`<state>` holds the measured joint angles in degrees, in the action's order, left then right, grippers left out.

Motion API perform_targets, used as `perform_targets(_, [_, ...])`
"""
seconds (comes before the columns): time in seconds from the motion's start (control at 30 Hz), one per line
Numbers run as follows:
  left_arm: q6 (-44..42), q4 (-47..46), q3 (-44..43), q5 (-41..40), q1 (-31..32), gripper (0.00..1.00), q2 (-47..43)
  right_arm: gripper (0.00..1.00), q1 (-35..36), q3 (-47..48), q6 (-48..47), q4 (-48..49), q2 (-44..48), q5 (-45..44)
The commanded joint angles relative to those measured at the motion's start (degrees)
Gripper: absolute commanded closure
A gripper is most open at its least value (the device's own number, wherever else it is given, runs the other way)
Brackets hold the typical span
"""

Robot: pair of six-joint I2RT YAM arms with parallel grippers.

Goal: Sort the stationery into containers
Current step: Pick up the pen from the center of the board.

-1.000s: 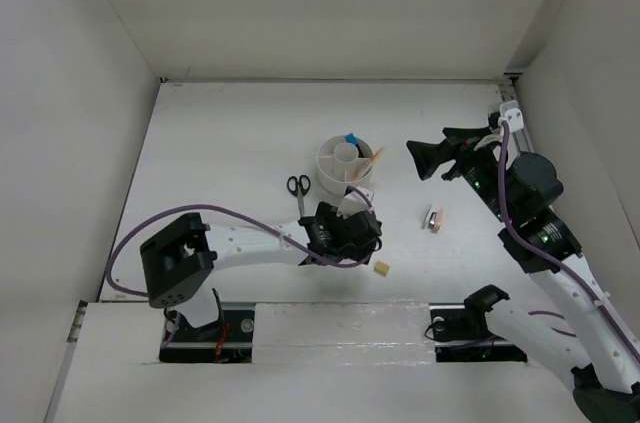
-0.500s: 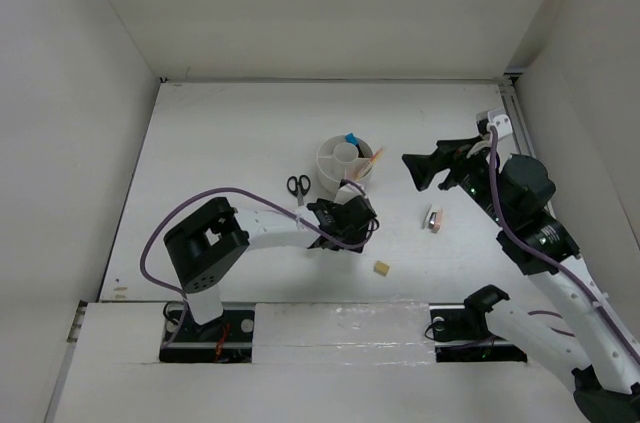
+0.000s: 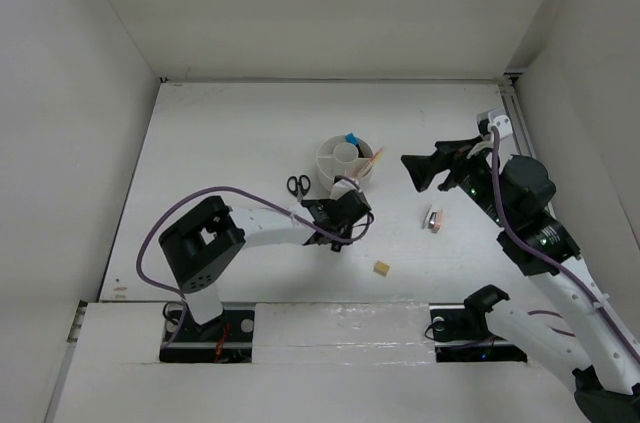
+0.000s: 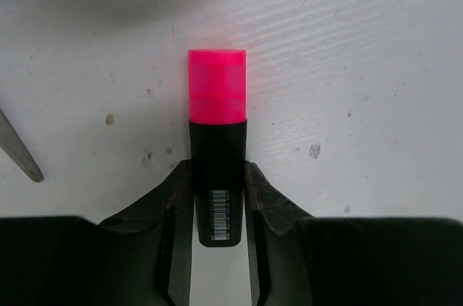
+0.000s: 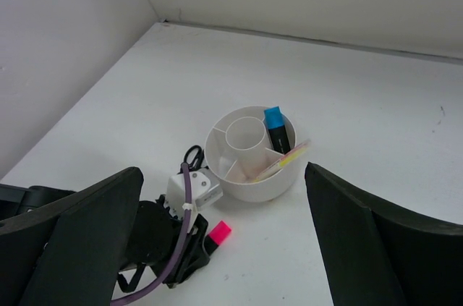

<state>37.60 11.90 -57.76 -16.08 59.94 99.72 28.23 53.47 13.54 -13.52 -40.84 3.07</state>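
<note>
On the table lies a black highlighter with a pink cap [image 4: 216, 96], and my left gripper [image 4: 215, 168] is shut on its barrel, one finger pressed to each side. The same highlighter [image 5: 220, 231] shows its cap just in front of the round white organiser [image 5: 249, 189]. That organiser [image 3: 325, 155] holds a blue-capped highlighter [image 5: 275, 126] and thin pens [image 5: 288, 158]. Black-handled scissors [image 3: 298, 186] lie left of it. My left gripper [image 3: 345, 221] sits low at the organiser's near side. My right gripper [image 3: 412, 165] hangs open and high to the right, holding nothing.
A tan eraser [image 3: 381, 268] lies near the front of the table. A small pink and silver thing lies under my right arm. One scissor blade tip [image 4: 18, 150] reaches in at the left of the left wrist view. White walls enclose the table.
My left gripper moved down and closed from wide open onto the pink-capped highlighter. My right arm shifted slightly down, still open.
</note>
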Motion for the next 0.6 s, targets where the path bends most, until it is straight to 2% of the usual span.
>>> perform_targets(0.0, [1.5, 4.6, 4.6, 4.9, 0.7, 1.0, -1.6, 0.0, 0.6, 1.7, 0.8, 0.4, 0.6, 0.7])
perform_targets(0.03, [1.5, 5.2, 4.6, 4.9, 0.7, 1.0, -3.5, 0.0, 0.6, 1.7, 1.3, 0.4, 0.0, 0.7])
perform_targets(0.17, [-0.2, 4.2, 5.1, -3.8, 6.4, 1.0, -17.6, 0.0, 0.1, 2.2, 4.2, -0.3, -4.2, 3.6])
perform_targets(0.23, [-2.8, 0.2, 7.2, -6.0, 7.6, 1.0, -24.6, 0.0, 0.1, -0.8, 5.4, 5.2, -5.3, 12.4])
perform_targets(0.27, [-3.6, -1.4, 8.3, -6.0, 7.6, 1.0, -24.7, 0.0, 0.1, -2.2, 6.7, 5.3, -5.3, 12.5])
perform_targets(0.3, [-4.4, -3.2, 9.2, -6.0, 7.6, 1.0, -28.9, 0.0, 0.1, -3.7, 7.5, 10.1, -5.3, 14.3])
perform_targets(0.4, [-8.0, -9.4, 12.6, -4.8, 7.6, 1.0, -36.1, 0.0, 0.1, -7.7, 10.6, 15.7, -5.9, 17.1])
perform_targets(0.57, [-13.4, -14.7, 14.7, -3.7, 7.6, 1.0, -41.1, 0.0, 3.0, -9.1, 14.3, 21.4, -8.2, 23.0])
